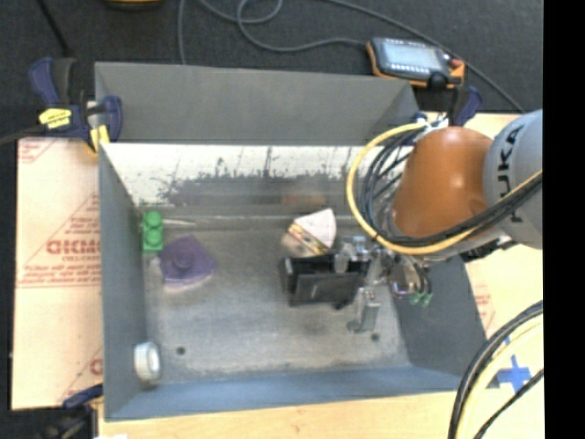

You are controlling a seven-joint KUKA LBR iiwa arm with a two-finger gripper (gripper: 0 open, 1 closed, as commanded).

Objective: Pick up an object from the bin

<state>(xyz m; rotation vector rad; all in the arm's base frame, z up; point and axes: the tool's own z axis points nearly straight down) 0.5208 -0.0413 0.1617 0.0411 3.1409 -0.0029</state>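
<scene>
The gripper [364, 302] is observed low in the right half of the grey bin [274, 144], beneath the orange wrist cover [439, 186]. Whether it stands wide or narrow cannot be told. A black blocky object [315, 282] is located just beside it on the left, apparently touching; a grasp cannot be confirmed. A cream wedge-shaped item [311, 231] is noted just behind the black object (toward the far wall). Well apart, by the left wall, a purple piece [186, 262] and a green piece [152, 230] are recorded, and a white tape roll [146, 360] in the near-left corner.
</scene>
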